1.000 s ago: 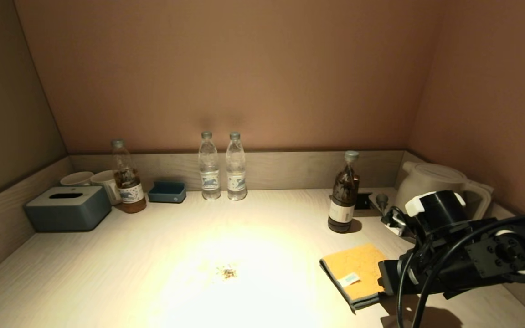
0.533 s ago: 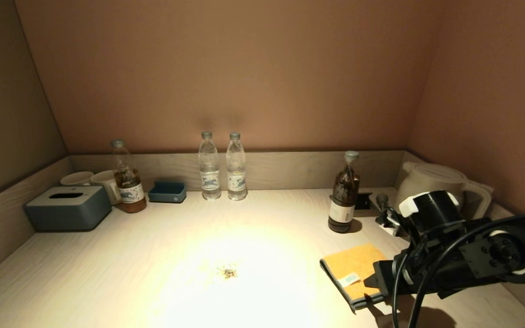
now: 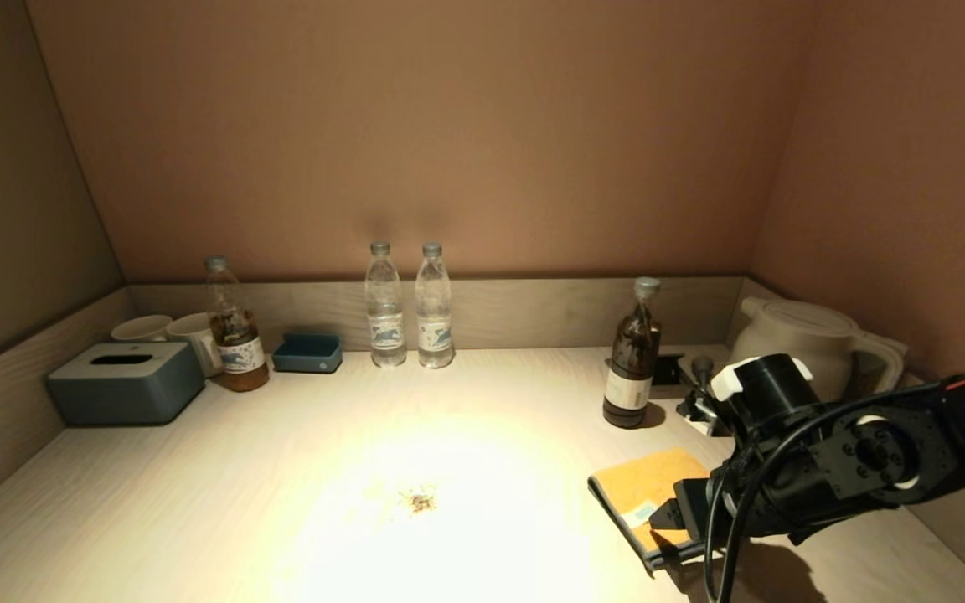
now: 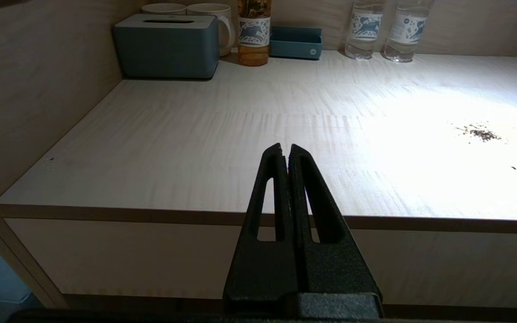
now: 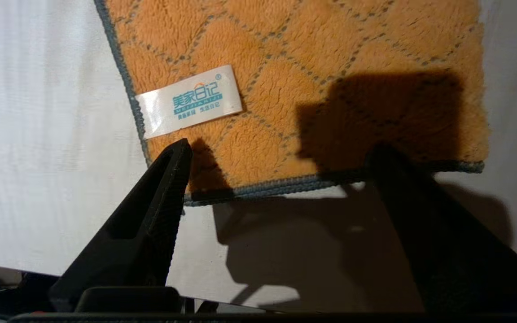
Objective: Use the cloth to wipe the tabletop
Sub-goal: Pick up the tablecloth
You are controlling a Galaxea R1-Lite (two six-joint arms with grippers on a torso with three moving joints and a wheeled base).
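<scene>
Directly beneath right hand (image 5: 278, 150), cloth (image 5: 312, 72)

cloth (image 5: 312, 67) label (image 5: 190, 100) reads "美家日记".

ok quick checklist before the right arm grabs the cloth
1. Right end effector open: ok, fingers spread wide.
2. Lined up with the cloth: ok, both tips at its near edge.
3. Cloth flat on the tabletop: ok, label facing up.
4. Dark bottle clear of the cloth: ok, it stands apart behind it.
5. Crumbs to wipe: ok, lying mid-table.
6. Left end effector out of the way: ok, shut, at the front edge.
</scene>
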